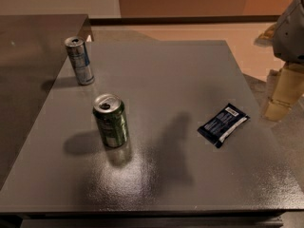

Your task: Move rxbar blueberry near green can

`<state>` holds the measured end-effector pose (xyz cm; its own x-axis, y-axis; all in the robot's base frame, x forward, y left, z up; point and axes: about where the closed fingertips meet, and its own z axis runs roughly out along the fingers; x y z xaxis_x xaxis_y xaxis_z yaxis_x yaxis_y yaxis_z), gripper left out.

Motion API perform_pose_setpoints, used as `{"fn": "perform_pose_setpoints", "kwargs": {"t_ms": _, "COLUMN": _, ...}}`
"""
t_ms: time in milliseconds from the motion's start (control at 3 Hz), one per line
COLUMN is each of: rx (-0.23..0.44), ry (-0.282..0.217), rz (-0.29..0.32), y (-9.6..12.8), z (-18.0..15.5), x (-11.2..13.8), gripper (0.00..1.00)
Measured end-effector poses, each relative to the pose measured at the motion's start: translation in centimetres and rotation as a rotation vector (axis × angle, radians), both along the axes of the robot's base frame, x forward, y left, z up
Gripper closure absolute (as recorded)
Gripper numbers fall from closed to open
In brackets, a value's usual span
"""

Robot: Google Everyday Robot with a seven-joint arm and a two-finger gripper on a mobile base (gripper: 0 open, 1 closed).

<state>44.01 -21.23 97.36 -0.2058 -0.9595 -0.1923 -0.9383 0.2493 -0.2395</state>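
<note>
At right edge, pincer point(278, 101) partly cropped, near rxbar blueberry point(222, 125).

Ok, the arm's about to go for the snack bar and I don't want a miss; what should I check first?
1. Snack bar lies flat on the table, uncovered: ok.
2. Green can stands upright: ok.
3. Nothing stands between bar and green can: ok.
4. Silver-and-blue can stands far back left, off that path: ok.
5. Gripper above the bar: not ok; it hangs beyond the table's right edge.
6. Gripper ready to grasp: ok, it is open.
</note>
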Motion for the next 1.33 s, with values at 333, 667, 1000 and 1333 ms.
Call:
{"fn": "perform_pose_setpoints", "kwargs": {"t_ms": 333, "rx": -0.014, "ry": 0.026, "rz": 0.062, "y": 1.0, "z": -1.6, "x": 0.1, "gripper": 0.0}}
{"fn": "perform_pose_setpoints", "kwargs": {"t_ms": 667, "rx": -0.027, "ry": 0.056, "rz": 0.145, "y": 1.9, "z": -3.8, "x": 0.6, "gripper": 0.0}}
{"fn": "perform_pose_setpoints", "kwargs": {"t_ms": 1000, "rx": -0.032, "ry": 0.081, "rz": 0.221, "y": 2.2, "z": -6.0, "x": 0.9, "gripper": 0.0}}
{"fn": "perform_pose_setpoints", "kwargs": {"t_ms": 1333, "rx": -0.037, "ry": 0.078, "rz": 0.297, "y": 2.3, "z": -7.8, "x": 0.8, "gripper": 0.0}}
